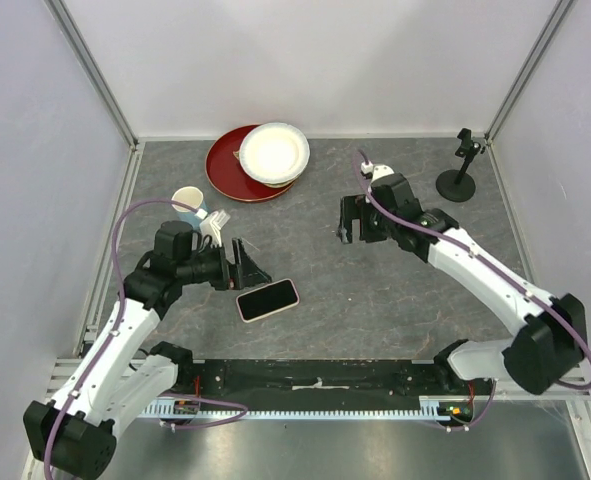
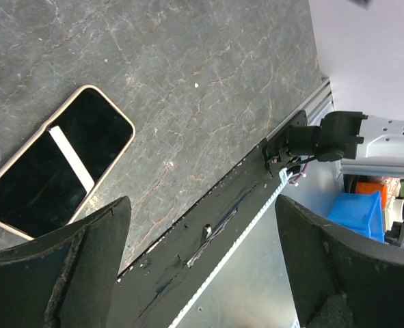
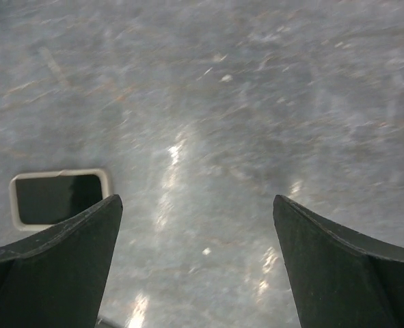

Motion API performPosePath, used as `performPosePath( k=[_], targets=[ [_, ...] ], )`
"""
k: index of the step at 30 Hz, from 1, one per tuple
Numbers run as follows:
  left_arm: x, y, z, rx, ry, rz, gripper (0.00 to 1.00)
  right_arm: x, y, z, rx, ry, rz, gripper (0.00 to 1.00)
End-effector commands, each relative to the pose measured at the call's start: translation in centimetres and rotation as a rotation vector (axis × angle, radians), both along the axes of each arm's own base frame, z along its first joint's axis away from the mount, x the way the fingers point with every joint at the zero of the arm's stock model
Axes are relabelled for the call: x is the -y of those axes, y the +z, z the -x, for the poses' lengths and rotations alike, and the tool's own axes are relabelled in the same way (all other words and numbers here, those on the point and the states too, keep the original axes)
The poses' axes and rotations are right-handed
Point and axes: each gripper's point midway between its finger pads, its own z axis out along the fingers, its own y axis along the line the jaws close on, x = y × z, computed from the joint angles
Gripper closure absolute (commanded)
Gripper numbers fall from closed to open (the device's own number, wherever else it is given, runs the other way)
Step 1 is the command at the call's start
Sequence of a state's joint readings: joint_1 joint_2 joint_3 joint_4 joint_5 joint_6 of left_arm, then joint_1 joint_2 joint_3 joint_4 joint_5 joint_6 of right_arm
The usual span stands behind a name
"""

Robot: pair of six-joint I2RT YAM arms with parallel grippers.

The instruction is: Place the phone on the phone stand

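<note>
The phone (image 1: 268, 299) lies flat, screen up, on the grey table near the front centre. It shows at the left of the left wrist view (image 2: 51, 167) and at the left edge of the right wrist view (image 3: 58, 197). The phone stand (image 1: 459, 170) stands upright at the far right corner. My left gripper (image 1: 250, 265) is open and empty, just left of and above the phone. My right gripper (image 1: 352, 222) is open and empty above the table's middle, well apart from both phone and stand.
A red plate (image 1: 237, 170) with a white plate (image 1: 274, 153) on it sits at the back. A pale blue mug (image 1: 189, 202) stands behind my left arm. The black front rail (image 2: 208, 232) runs along the table's near edge.
</note>
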State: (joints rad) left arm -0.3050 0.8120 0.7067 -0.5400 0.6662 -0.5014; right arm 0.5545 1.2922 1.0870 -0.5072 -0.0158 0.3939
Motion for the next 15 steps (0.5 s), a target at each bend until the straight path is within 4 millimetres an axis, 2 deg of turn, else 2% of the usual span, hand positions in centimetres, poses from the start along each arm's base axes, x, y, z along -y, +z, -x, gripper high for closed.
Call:
performPosePath(
  k=[1,2,3,4,6,7,8,9,10,11,12,13,14,15],
  targets=[
    [1.0,0.2,0.2,0.018,-0.051,0.026,0.08,5.5,3.4,-6.9,0.185,-0.218,0.169,0.02],
    [1.0,-0.2,0.4,0.01,-0.056,0.021,0.08,6.5,3.5,-8.0,0.177,-0.234,0.148,0.02],
    [1.0,-0.3,0.4,0.017,-0.059,0.015,0.08,7.7,4.5,-9.3,0.179,-0.27,0.105,0.02],
    [1.2,-0.3,0.6,0.02,-0.069,0.011,0.06,11.6,4.9,-11.0,0.171,-0.371,0.083,0.02],
    [1.3,-0.6,0.6,0.027,-0.073,0.003,0.06,14.9,6.1,-13.6,0.191,-0.469,0.091,0.02],
    [1.6,-0.6,0.8,0.033,-0.085,0.005,0.05,17.5,5.4,-15.0,0.178,-0.528,0.12,0.02],
    [1.7,-0.6,0.9,0.036,-0.094,0.008,0.05,18.8,7.1,-16.3,0.216,-0.565,0.13,0.02],
    [1.8,-0.5,0.9,0.042,-0.099,0.013,0.05,20.1,7.3,-17.2,0.219,-0.596,0.145,0.02],
    [1.8,-0.5,1.0,0.045,-0.102,0.015,0.05,21.9,5.7,-18.4,0.177,-0.625,0.163,0.02],
    [1.8,-0.4,1.0,0.049,-0.103,0.018,0.05,22.3,6.9,-19.6,0.203,-0.632,0.15,0.02],
    [1.9,-0.3,1.1,0.056,-0.11,0.021,0.05,23.8,6.6,-20.3,0.191,-0.656,0.143,0.02],
    [1.9,-0.2,1.2,0.061,-0.114,0.023,0.05,25.1,4.6,-21.2,0.143,-0.682,0.15,0.02],
    [1.9,0.0,1.3,0.071,-0.117,0.03,0.05,25.6,5.6,-22.1,0.163,-0.694,0.146,0.02],
    [1.9,0.2,1.3,0.081,-0.121,0.033,0.05,26.2,5.2,-22.5,0.152,-0.711,0.165,0.02]
  ],
)
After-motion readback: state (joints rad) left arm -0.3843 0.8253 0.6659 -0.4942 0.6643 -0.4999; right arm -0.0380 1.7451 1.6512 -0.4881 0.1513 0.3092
